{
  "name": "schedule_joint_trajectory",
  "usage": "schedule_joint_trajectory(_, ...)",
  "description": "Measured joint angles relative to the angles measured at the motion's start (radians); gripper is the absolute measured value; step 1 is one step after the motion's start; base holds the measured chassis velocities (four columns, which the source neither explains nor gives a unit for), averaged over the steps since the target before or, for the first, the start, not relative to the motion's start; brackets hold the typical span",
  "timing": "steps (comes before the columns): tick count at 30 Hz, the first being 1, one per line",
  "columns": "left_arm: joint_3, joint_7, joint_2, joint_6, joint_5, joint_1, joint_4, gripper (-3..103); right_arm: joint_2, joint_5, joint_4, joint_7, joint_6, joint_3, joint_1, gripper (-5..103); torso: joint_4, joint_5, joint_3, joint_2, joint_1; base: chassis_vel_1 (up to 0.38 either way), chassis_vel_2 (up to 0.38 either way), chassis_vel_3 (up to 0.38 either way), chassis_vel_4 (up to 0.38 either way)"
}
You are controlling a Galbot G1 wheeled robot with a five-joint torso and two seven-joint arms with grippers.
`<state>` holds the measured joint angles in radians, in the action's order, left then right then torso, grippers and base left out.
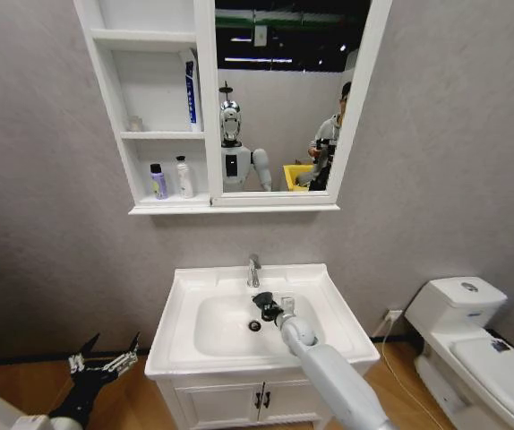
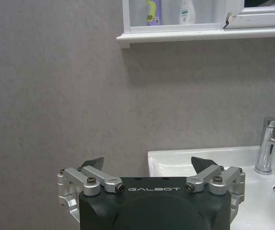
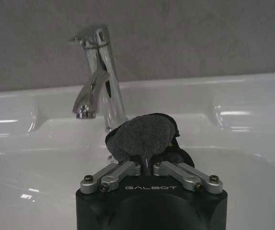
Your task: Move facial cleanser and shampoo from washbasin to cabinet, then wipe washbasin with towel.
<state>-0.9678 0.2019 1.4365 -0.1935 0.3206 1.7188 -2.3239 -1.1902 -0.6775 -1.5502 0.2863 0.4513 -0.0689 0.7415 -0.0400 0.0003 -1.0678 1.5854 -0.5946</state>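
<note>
Over the white ceramic washbasin, the right gripper pinches the small dark grey towel just before the chrome tap, bowl below; the left gripper, spread, hangs beside the basin.

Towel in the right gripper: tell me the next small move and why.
Probably lower the right gripper so the towel presses onto the washbasin bowl, then sweep it. The towel is clamped, held over the bowl just before the tap. Two bottles already stand on the cabinet shelf, so wiping remains. The left gripper hangs open, low beside the basin.
</note>
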Motion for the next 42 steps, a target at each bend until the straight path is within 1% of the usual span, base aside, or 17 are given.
schedule_joint_trajectory(3,0.000,0.000,0.000,0.000,0.000,0.000,0.000,100,0.031,0.019,-0.062,-0.013,-0.006,-0.040,0.042,7,-0.0002,-0.0002,0.000,0.000,0.000,0.000,0.000,0.000,0.000)
schedule_joint_trajectory(6,0.000,0.000,0.000,0.000,0.000,0.000,0.000,100,0.108,0.099,-0.133,-0.079,-0.058,-0.143,0.124,7,-0.0005,0.0000,0.000,0.000,0.000,0.000,0.000,0.000,0.000)
schedule_joint_trajectory(7,0.000,0.000,0.000,0.000,0.000,0.000,0.000,100,0.108,0.099,-0.133,-0.079,-0.058,-0.143,0.124,7,-0.0005,0.0000,0.000,0.000,0.000,0.000,0.000,0.000,0.000)
schedule_joint_trajectory(8,0.000,0.000,0.000,0.000,0.000,0.000,0.000,100,0.132,0.120,-0.117,-0.125,-0.097,-0.172,0.133,7,-0.0007,-0.0004,0.000,0.000,0.000,0.000,0.000,0.000,0.000)
schedule_joint_trajectory(9,0.000,0.000,0.000,0.000,0.000,0.000,0.000,100,0.144,0.130,-0.079,-0.163,-0.141,-0.190,0.130,7,-0.0001,-0.0006,0.000,0.000,0.000,0.000,0.000,0.000,0.000)
schedule_joint_trajectory(10,0.000,0.000,0.000,0.000,0.000,0.000,0.000,100,0.147,0.137,-0.033,-0.183,-0.178,-0.199,0.122,7,-0.0003,0.0000,0.000,0.000,0.000,0.000,0.000,0.000,0.000)
schedule_joint_trajectory(11,0.000,0.000,0.000,0.000,0.000,0.000,0.000,100,0.147,0.137,-0.033,-0.183,-0.178,-0.199,0.122,7,-0.0003,0.0000,0.000,0.000,0.000,0.000,0.000,0.000,0.000)
schedule_joint_trajectory(12,0.000,0.000,0.000,0.000,0.000,0.000,0.000,100,0.147,0.138,0.015,-0.202,-0.214,-0.206,0.107,7,-0.0003,0.0006,0.000,0.000,0.000,0.000,0.000,0.000,0.000)
schedule_joint_trajectory(13,0.000,0.000,0.000,0.000,0.000,0.000,0.000,100,0.146,0.129,0.066,-0.216,-0.248,-0.209,0.084,7,0.0001,0.0001,0.000,0.000,0.000,0.000,0.000,0.000,0.000)
schedule_joint_trajectory(16,0.000,0.000,0.000,0.000,0.000,0.000,0.000,100,0.135,0.116,0.145,-0.230,-0.280,-0.209,0.044,7,0.0005,0.0001,0.000,0.000,0.000,0.000,0.000,0.000,0.000)
schedule_joint_trajectory(28,0.000,0.000,0.000,0.000,0.000,0.000,0.000,100,0.133,0.119,0.242,-0.262,-0.311,-0.200,0.016,7,0.0000,-0.0003,0.000,0.000,0.000,0.000,0.000,0.000,0.000)
schedule_joint_trajectory(31,0.000,0.000,0.000,0.000,0.000,0.000,0.000,100,0.140,0.125,0.273,-0.292,-0.333,-0.198,0.017,7,0.0001,-0.0002,0.000,0.000,0.000,0.000,0.000,0.000,0.000)
schedule_joint_trajectory(32,0.000,0.000,0.000,0.000,0.000,0.000,0.000,100,0.147,0.130,0.306,-0.321,-0.358,-0.194,0.014,7,-0.0002,-0.0003,0.000,0.000,0.000,0.000,0.000,0.000,0.000)
schedule_joint_trajectory(33,0.000,0.000,0.000,0.000,0.000,0.000,0.000,100,0.147,0.130,0.306,-0.321,-0.358,-0.194,0.014,7,-0.0002,-0.0003,0.000,0.000,0.000,0.000,0.000,0.000,0.000)
schedule_joint_trajectory(34,0.000,0.000,0.000,0.000,0.000,0.000,0.000,100,0.152,0.134,0.355,-0.353,-0.390,-0.186,-0.002,7,-0.0007,-0.0002,0.000,0.000,0.000,0.000,0.000,0.000,0.000)
schedule_joint_trajectory(36,0.000,0.000,0.000,0.000,0.000,0.000,0.000,100,0.155,0.143,0.420,-0.387,-0.430,-0.177,-0.036,7,0.0002,-0.0002,0.000,0.000,0.000,0.000,0.000,0.000,0.000)
schedule_joint_trajectory(42,0.000,0.000,0.000,0.000,0.000,0.000,0.000,100,0.149,0.142,0.516,-0.435,-0.489,-0.159,-0.087,7,0.0000,-0.0002,0.000,0.000,0.000,0.000,0.000,0.000,0.000)
